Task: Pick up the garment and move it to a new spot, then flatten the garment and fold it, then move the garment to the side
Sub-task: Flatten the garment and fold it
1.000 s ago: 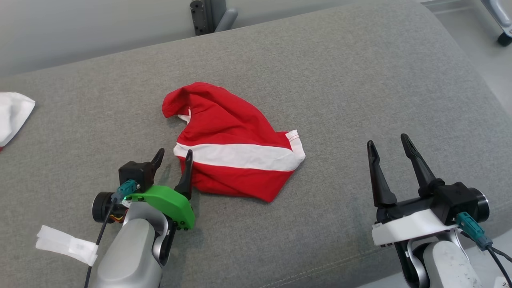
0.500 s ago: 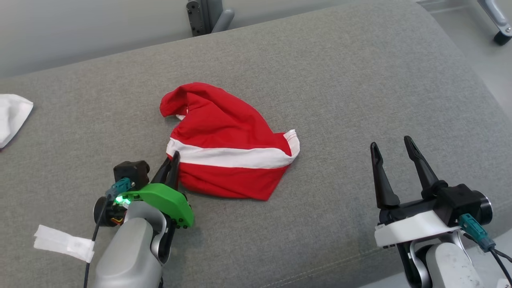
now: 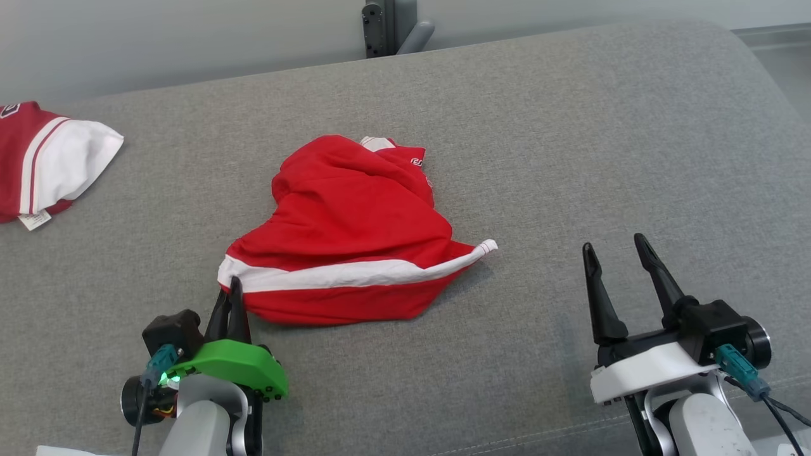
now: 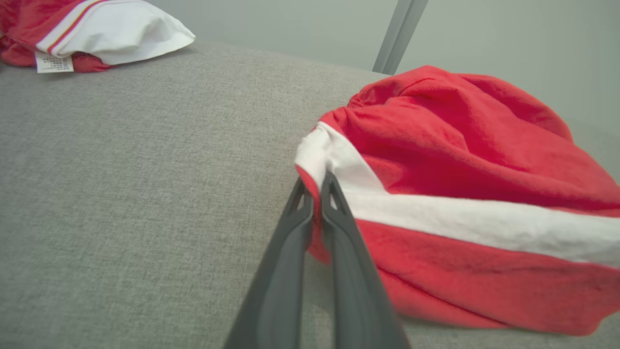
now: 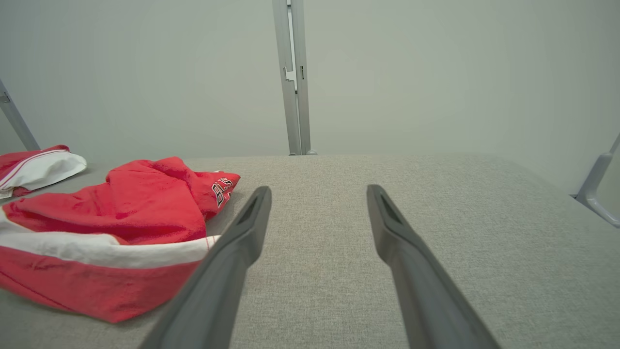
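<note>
A crumpled red garment (image 3: 348, 234) with a white band lies in the middle of the grey padded surface (image 3: 570, 126). My left gripper (image 3: 229, 294) is shut on its near left corner, where the white band ends. In the left wrist view the two fingers pinch that red and white edge of the garment (image 4: 460, 160), with the left gripper (image 4: 315, 182) closed flat on the cloth. My right gripper (image 3: 614, 244) stands open to the right of the garment, apart from it. In the right wrist view the garment (image 5: 121, 218) lies left of the open right gripper (image 5: 317, 191).
A second red and white cloth (image 3: 51, 158) lies at the far left of the surface. A grey metal post (image 3: 386, 25) stands behind the back edge. The surface's front edge runs close under both arms, and its right side curves down.
My left gripper has shut on the garment's corner and drawn it toward the near left, stretching the cloth. The head camera has shifted. The right gripper stays open.
</note>
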### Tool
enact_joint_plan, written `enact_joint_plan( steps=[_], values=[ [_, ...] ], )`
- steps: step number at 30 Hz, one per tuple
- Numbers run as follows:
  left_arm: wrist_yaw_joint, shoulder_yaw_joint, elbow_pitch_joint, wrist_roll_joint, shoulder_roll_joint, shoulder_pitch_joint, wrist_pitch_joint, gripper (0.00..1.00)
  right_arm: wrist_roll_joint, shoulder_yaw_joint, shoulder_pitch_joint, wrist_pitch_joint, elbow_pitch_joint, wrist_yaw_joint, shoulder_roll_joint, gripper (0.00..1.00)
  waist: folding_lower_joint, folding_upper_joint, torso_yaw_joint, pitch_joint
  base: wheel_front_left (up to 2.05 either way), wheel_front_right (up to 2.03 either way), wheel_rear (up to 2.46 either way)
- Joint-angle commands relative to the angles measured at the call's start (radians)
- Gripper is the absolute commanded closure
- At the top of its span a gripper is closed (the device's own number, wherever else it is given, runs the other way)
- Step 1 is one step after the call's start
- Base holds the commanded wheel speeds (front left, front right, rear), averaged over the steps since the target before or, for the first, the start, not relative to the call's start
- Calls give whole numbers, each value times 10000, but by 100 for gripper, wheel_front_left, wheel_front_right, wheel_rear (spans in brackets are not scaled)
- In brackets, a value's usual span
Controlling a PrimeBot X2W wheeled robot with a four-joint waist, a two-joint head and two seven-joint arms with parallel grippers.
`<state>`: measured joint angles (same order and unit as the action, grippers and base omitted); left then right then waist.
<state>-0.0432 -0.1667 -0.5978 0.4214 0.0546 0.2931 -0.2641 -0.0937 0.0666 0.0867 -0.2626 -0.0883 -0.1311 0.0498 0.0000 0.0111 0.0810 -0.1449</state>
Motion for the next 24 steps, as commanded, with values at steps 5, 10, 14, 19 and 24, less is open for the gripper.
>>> enact_joint_plan(
  steps=[5,10,14,19,24],
  values=[
    [-240,-211,436,57,-33,-595,-5,100,57,127,139,-33,-407,7,12,0,0,-111,-261,3,0,0,0],
    [-393,-921,845,616,-35,-974,-5,100,58,196,203,-33,-656,7,12,0,0,-111,-383,25,0,0,0],
    [-443,-1313,1144,864,-32,-1132,-5,96,-27,294,292,-33,-814,7,11,0,0,-111,-487,39,0,0,0],
    [-598,-1491,2010,814,-27,-1310,-5,0,70,434,759,-33,-1279,7,12,0,0,-111,-728,69,0,0,0],
    [-776,-1213,2939,435,-28,-1566,-5,0,141,469,1403,-33,-2308,7,12,0,0,-111,-1027,140,0,0,0]
  ],
)
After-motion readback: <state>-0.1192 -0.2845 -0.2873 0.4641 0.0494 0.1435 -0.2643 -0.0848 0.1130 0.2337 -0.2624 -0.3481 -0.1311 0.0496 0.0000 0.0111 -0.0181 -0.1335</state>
